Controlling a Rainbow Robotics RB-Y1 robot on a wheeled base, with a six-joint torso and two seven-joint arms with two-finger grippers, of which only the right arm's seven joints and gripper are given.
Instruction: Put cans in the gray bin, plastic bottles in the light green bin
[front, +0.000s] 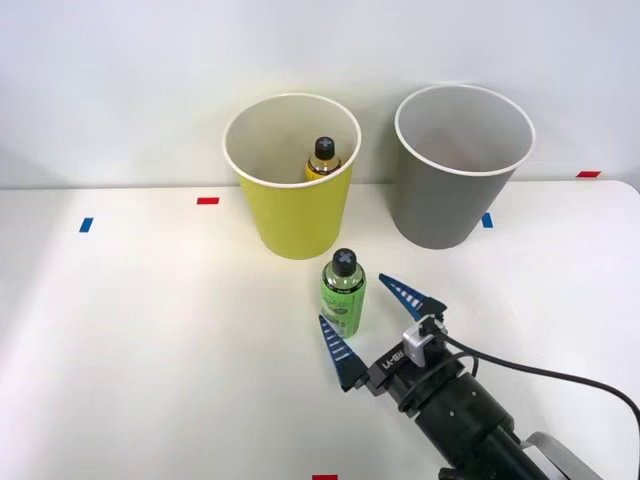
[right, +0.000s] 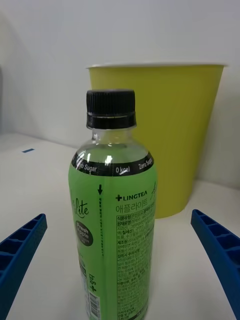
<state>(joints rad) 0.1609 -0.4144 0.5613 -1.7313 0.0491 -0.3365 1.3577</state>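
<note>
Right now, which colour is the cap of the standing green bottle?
Black; the green bottle shows its cap best in the right wrist view.

A white desk (front: 150, 340) is seen across the lower part of the front frame, ending at a pale wall. The light green bin (front: 294, 205) is stood on it at upper centre and the gray bin (front: 450, 195) just to its right, while a green plastic bottle (front: 343, 295) is stood upright at centre, below the light green bin. Small tape marks are stuck to the surface: a blue one (front: 86, 225) at left, a red one (front: 207, 201) beside the light green bin, a blue one (front: 487, 220) at the gray bin's base, a red one (front: 588, 174) at far right and a red one (front: 325, 477) at the bottom edge.
</note>
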